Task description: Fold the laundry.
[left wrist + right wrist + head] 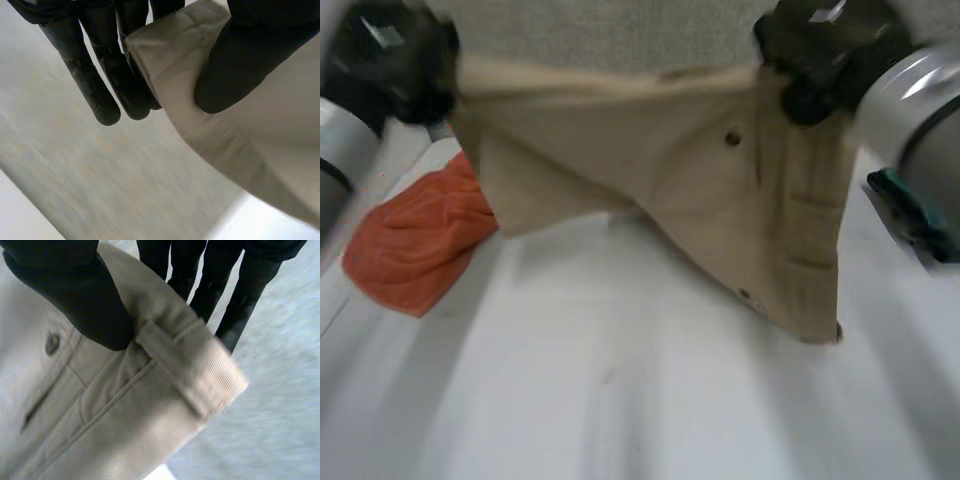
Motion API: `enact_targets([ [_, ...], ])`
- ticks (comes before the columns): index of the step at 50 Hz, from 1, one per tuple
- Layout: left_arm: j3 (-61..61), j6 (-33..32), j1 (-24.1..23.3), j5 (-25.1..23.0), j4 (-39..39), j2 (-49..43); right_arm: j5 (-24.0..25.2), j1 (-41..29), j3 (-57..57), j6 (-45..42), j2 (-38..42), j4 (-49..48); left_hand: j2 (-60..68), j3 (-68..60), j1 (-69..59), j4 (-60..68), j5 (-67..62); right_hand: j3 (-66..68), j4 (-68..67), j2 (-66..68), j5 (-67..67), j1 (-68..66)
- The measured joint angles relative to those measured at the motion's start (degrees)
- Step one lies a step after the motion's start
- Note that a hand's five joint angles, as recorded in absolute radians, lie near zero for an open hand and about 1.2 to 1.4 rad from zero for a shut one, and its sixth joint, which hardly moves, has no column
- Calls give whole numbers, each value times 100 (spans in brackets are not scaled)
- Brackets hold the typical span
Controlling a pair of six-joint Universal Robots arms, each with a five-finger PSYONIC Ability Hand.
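Fingers and thumb of the left hand [395,65] are pinched on the beige garment's [700,190] leg hem; the waistband is pinched likewise by the right hand [825,55]. The garment is thus held spread, hanging over the table [620,400], presumably for laying flat. An orange cloth [415,240] is noted under the left corner, a likely obstruction, and a teal object [910,215] at the right.
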State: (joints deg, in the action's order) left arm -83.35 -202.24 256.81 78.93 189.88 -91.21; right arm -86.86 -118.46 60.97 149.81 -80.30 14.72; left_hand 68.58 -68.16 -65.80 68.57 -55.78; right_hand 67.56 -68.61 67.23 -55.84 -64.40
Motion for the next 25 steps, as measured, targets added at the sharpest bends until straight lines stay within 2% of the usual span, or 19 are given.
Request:
enact_targets([
  [6,160,316,-58,158,-259,1216,-153,255,-201,-336,-854,258,0,0,0,4,0,0,-1,0,0,0],
  [11,508,315,-98,218,-736,1247,-107,473,-280,-349,-986,552,7,-13,0,22,0,28,-1,0,0,0],
  [16,795,280,-146,225,-1014,678,-29,550,-257,-334,-644,777,11,-21,0,22,0,37,-2,0,0,0],
  [21,1398,103,-347,224,-1109,-899,8,552,-399,-320,550,800,12,-21,0,23,0,46,-4,0,-60,0],
  [25,2075,-235,-515,226,-967,-1988,-81,526,-804,-297,1503,284,13,-22,0,24,0,46,-5,0,-101,0],
])
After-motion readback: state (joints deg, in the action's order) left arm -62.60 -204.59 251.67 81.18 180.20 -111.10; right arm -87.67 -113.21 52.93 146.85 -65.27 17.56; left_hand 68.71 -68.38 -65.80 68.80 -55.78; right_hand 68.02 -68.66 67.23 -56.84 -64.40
